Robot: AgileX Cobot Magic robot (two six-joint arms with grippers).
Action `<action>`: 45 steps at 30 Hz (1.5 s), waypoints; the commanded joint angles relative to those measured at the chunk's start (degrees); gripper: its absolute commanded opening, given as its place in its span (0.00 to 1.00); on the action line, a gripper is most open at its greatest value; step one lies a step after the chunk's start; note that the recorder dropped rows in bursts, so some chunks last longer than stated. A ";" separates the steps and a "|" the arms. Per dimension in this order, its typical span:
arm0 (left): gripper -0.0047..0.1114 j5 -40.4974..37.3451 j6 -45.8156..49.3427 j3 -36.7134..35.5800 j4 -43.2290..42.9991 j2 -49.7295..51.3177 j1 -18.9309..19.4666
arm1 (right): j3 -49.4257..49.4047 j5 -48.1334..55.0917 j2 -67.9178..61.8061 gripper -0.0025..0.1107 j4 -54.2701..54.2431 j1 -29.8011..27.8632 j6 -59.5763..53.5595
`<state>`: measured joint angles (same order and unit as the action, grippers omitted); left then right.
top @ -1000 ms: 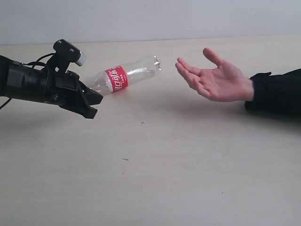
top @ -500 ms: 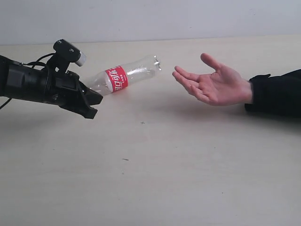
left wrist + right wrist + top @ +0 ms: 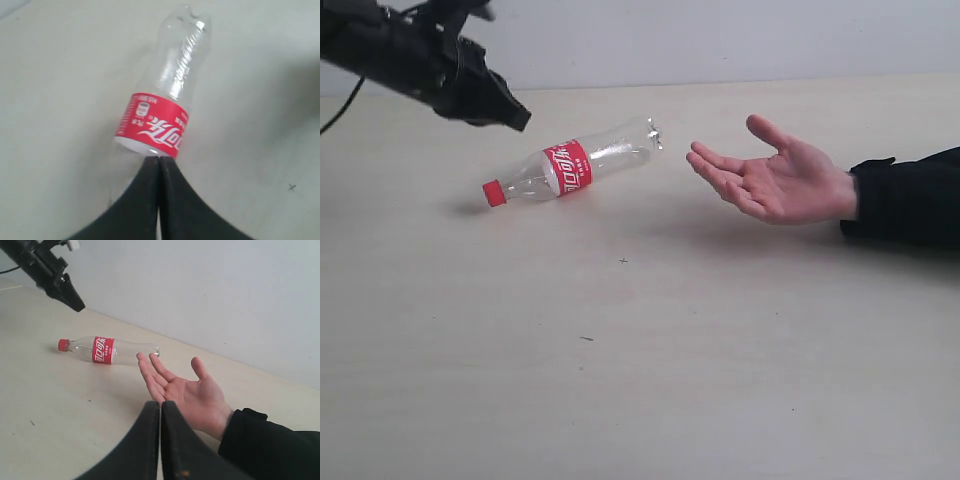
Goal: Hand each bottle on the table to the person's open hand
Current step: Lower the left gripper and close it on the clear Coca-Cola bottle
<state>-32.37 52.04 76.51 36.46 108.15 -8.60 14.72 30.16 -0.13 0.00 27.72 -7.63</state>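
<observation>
One clear bottle [image 3: 570, 168] with a red cap and red label lies on its side on the beige table [image 3: 640, 380], cap toward the left. It also shows in the left wrist view as the bottle [image 3: 165, 105] and in the right wrist view as the bottle [image 3: 107, 349]. My left gripper [image 3: 520, 118] hangs shut and empty above and left of it, fingertips pressed together [image 3: 159, 160]. The person's open hand [image 3: 770, 180] waits palm-up to the right of the bottle's base. My right gripper [image 3: 160, 405] is shut and empty, out of the exterior view. The other bottles are out of view.
The person's black sleeve [image 3: 910, 195] lies along the table's right side. A pale wall [image 3: 720, 40] runs behind the table's far edge. Tiny dark specks [image 3: 623, 261] dot the tabletop.
My left arm has risen and pulled back toward the upper left, uncovering the bottle's red cap. The bottle has not moved; the hand has settled slightly lower.
</observation>
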 commanded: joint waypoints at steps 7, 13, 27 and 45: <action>0.04 -36.66 -21.86 35.21 -30.11 13.37 -0.07 | -0.33 -0.80 0.13 0.04 0.00 0.22 0.14; 0.04 -37.36 -22.05 44.31 -29.58 20.54 -1.29 | -0.33 -0.80 0.13 0.04 0.00 0.22 0.14; 0.66 -34.99 -19.37 46.28 -30.19 26.40 -7.93 | -0.33 -0.80 0.13 0.04 0.00 0.22 0.14; 0.69 -30.71 -11.56 46.28 -30.28 27.12 -9.19 | -0.33 -0.80 0.13 0.04 0.00 0.22 0.14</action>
<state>-63.67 38.92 122.22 6.34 134.93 -17.65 14.72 30.16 -0.13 0.00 27.72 -7.63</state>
